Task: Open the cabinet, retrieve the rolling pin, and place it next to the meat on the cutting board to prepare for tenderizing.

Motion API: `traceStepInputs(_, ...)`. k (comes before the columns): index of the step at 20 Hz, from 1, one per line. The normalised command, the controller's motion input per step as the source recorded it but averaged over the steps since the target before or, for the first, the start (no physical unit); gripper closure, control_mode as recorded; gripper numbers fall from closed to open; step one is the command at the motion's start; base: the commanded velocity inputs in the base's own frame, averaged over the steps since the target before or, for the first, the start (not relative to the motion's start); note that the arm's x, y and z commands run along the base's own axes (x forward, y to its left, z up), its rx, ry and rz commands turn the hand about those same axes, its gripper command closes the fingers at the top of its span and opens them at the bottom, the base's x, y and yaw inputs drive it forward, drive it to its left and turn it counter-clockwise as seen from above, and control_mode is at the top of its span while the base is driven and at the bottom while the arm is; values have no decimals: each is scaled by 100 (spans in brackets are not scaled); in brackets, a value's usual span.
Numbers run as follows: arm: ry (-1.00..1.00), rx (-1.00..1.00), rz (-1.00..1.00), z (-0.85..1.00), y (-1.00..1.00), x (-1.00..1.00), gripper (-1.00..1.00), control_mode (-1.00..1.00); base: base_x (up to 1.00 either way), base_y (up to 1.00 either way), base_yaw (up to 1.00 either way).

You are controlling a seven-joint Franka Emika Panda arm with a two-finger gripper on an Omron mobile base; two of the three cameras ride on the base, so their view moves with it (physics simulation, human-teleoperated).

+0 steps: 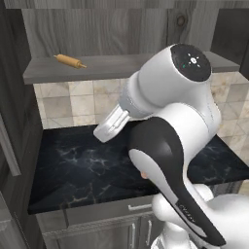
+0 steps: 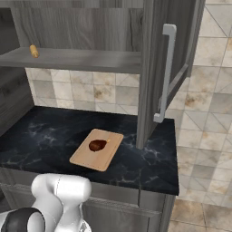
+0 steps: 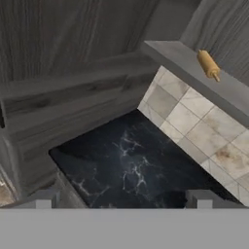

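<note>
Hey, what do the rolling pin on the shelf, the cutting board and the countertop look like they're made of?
The rolling pin looks like light tan wood with a matte finish and narrower handle ends. The cutting board also seems wooden: pale tan slab, slightly darker edge, rounded corners. The countertop appears to be polished black stone, perhaps marble, judging by its pale veining and faint sheen. All of it is rendered, so these are looks only.

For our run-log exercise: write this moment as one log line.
cabinet: open | rolling pin: on shelf | meat: on cutting board | end effector: open, empty, over counter
</note>
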Motion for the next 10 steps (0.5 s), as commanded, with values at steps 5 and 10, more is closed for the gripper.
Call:
traceStepInputs(5,0,0,-23,0,-58,39,-100,-100,0,0,0)
traceStepInputs(10,0,0,-15,5,-41,51,-100,-100,0,0,0)
